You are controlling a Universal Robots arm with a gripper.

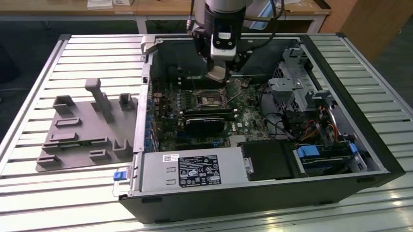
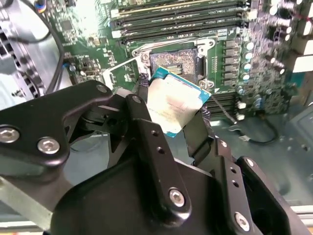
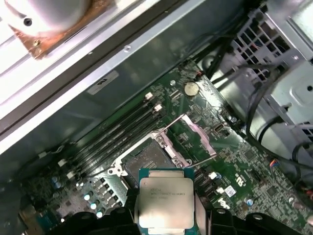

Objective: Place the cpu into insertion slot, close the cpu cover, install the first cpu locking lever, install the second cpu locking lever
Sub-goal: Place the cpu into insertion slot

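Black gripper (image 2: 173, 105) fingers (image 2: 143, 117) were closed on opposite edges of the cpu (image 2: 177, 100), a flat square chip with a pale silvery top and a thin green-blue border, held at a tilt. Beyond it, the insertion slot (image 2: 173, 61) lay bare and dark-centred on the green board (image 2: 83, 44); the chip hovered above, apart from it. Farther off, the cpu cover (image 3: 194, 133) stood raised. Placing the chip appeared to be the step in hand; seating it seemingly called for levelling and squaring it over the socket.

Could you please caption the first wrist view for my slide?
Tool gripping the cpu near the uncovered insertion slot on the green motherboard.
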